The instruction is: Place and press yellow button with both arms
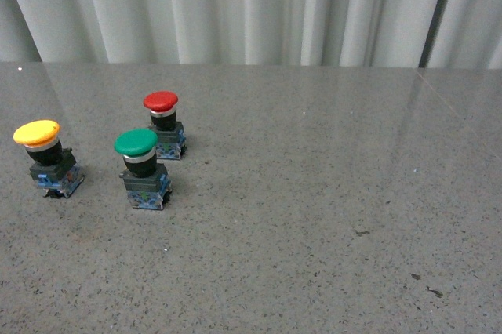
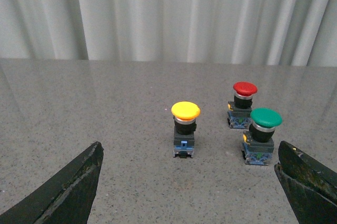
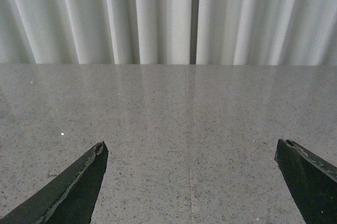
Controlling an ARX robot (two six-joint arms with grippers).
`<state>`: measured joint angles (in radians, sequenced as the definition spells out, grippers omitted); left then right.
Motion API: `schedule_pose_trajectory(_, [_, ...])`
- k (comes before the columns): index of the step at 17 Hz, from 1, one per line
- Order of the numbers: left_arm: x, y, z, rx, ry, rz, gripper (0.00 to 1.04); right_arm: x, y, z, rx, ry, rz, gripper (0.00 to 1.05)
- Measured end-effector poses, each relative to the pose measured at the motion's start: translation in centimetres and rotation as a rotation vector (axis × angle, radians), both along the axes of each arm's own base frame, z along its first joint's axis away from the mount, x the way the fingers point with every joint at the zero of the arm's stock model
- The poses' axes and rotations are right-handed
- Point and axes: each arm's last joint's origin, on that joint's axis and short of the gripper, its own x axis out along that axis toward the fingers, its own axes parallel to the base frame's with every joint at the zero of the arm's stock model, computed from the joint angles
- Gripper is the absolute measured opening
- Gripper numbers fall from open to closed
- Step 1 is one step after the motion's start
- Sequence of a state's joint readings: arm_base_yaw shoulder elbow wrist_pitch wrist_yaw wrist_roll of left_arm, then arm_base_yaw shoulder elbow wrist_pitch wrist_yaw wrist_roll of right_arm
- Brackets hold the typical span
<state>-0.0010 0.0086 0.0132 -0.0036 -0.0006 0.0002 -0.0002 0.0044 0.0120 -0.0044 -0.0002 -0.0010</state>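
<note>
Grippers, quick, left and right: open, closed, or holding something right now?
Left gripper: open, jaws wide apart, holding nothing.
Right gripper: open, jaws wide apart, holding nothing.

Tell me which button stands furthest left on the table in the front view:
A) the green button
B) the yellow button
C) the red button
B: the yellow button stands alone to the left of the green button and the red button.
</note>
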Motion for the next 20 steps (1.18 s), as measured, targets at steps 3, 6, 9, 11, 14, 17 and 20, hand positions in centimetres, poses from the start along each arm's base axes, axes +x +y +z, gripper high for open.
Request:
schedule_pose_trajectory(3, [0.0, 0.0, 0.0, 0.0, 0.0, 0.0, 0.98, 0.0, 0.0, 0.0, 0.0, -0.001, 0.0, 0.98])
schedule_pose_trajectory(6, [0.0, 0.0, 0.0, 0.0, 0.0, 0.0, 0.98, 0.0, 0.0, 0.0, 0.0, -0.001, 0.0, 0.98])
schedule_pose_trajectory(9, [0.0, 0.0, 0.0, 0.0, 0.0, 0.0, 0.98, 0.0, 0.0, 0.0, 0.0, -0.001, 0.0, 0.98])
schedule_pose_trajectory(11, [0.0, 0.0, 0.0, 0.0, 0.0, 0.0, 0.98, 0.0, 0.0, 0.0, 0.0, -0.001, 0.0, 0.98])
schedule_pose_trajectory(14, [0.0, -0.1, -0.2, -0.014, 0.15, 0.086, 0.98, 0.0, 0.0, 0.0, 0.0, 0.0, 0.0, 0.98])
schedule_pose_trajectory(17, [2.2, 1.4, 1.1, -0.001, 0.281, 0.34, 0.98, 0.0, 0.0, 0.0, 0.0, 0.001, -0.002, 0.98])
schedule_pose_trajectory(20, [5.5, 3.1, 4.1, 0.019, 0.2, 0.336, 0.98, 0.0, 0.0, 0.0, 0.0, 0.0, 0.0, 0.98])
